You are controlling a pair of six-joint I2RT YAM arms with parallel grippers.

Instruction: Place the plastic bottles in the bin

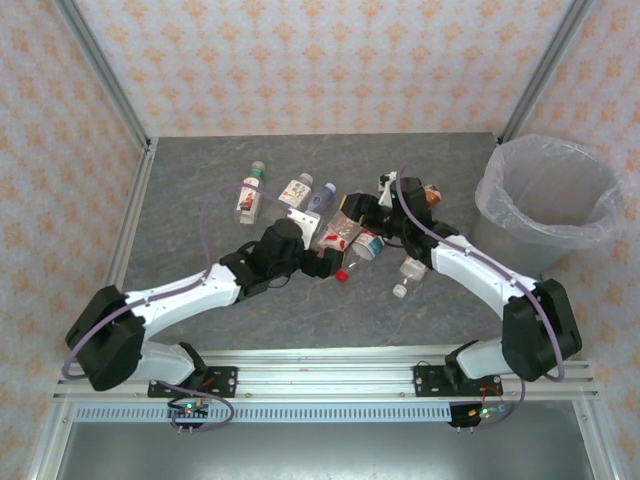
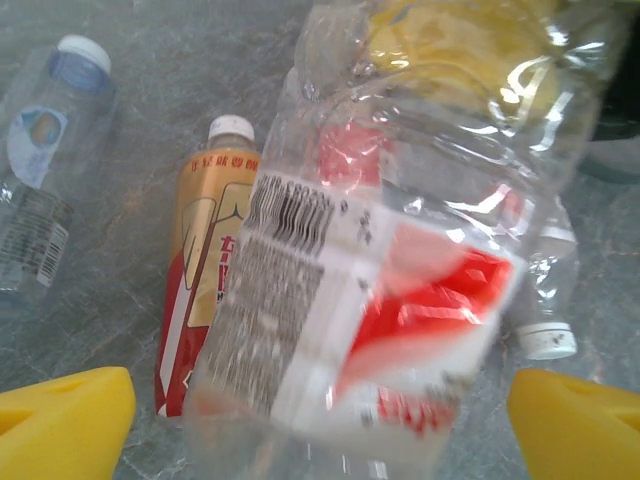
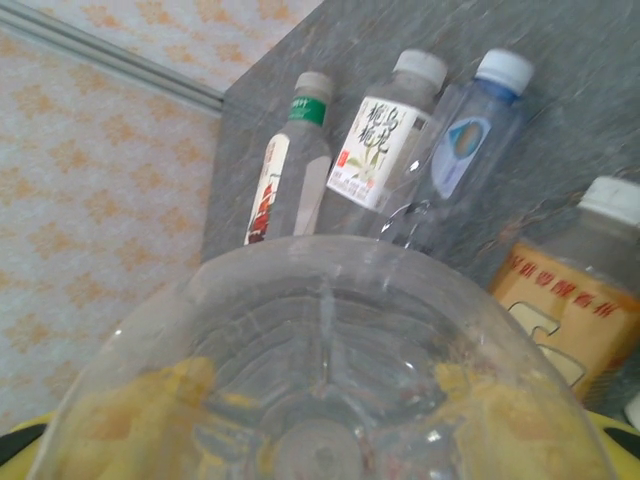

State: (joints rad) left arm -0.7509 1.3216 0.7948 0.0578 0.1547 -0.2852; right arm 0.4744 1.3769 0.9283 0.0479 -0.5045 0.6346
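The left hand is released. Its yellow fingers sit wide apart at the lower corners of the left wrist view. The crumpled red-label bottle lies between them, with a gap showing beside the lower-left finger. Just left of it on the surface lies the brown bottle, its white cap toward the top of the frame. Further left is the blue-cap bottle. Near the right edge a clear bottle shows its white cap.

The right hand has the base of the red-label bottle close up against its camera. The hand's own tips barely show at the bottom corners, and I cannot tell whether it is clenched on the bottle. Beyond, across the upper middle of that frame, the green-cap bottle, the white-label bottle and the blue-cap bottle lie side by side, caps up-frame. The brown bottle is at the right edge.

From above, the two hands meet at the cluster of bottles in the frame's centre, the left arm reaching in from the lower left and the right from the lower right. The bin stands at the upper right, well apart from the cluster.
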